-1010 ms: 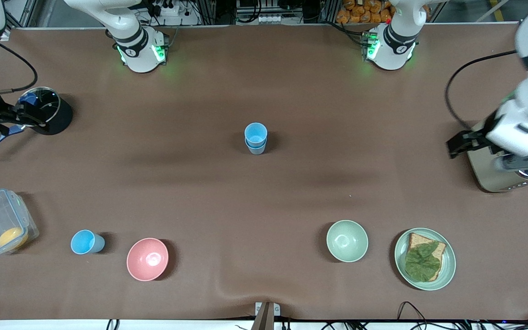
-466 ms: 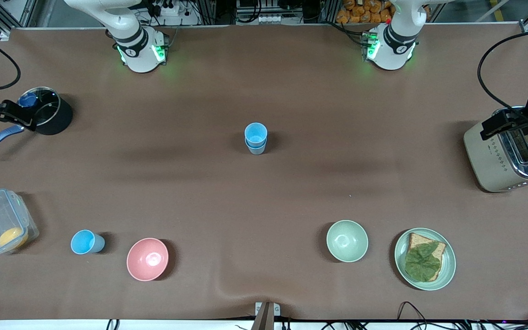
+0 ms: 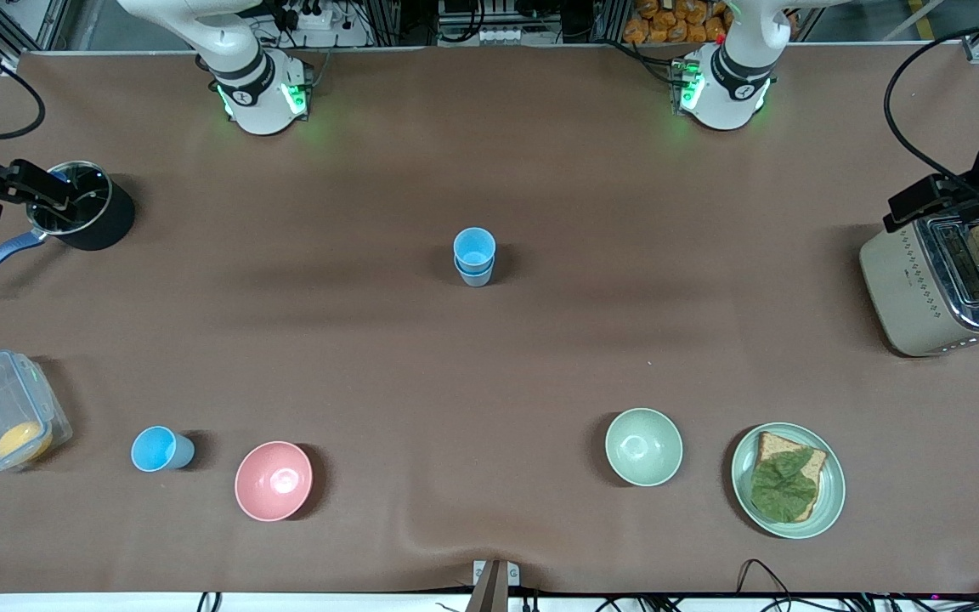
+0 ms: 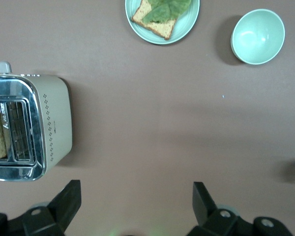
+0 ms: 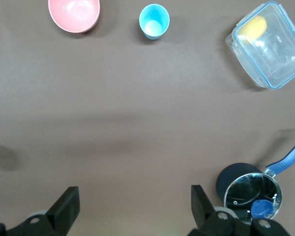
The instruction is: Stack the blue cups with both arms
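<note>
Fingers of the left gripper (image 4: 135, 206) were spread wide and held nothing, up over the toaster (image 3: 940, 285) at the left arm's end of the table. The right gripper (image 5: 132, 209) was equally wide and empty above the black pot (image 3: 86, 212). Two stacked blue cups (image 3: 474, 256) stood mid-table; a third blue cup (image 3: 158, 449) stood beside the pink bowl (image 3: 274, 480), nearer the front camera.
</note>
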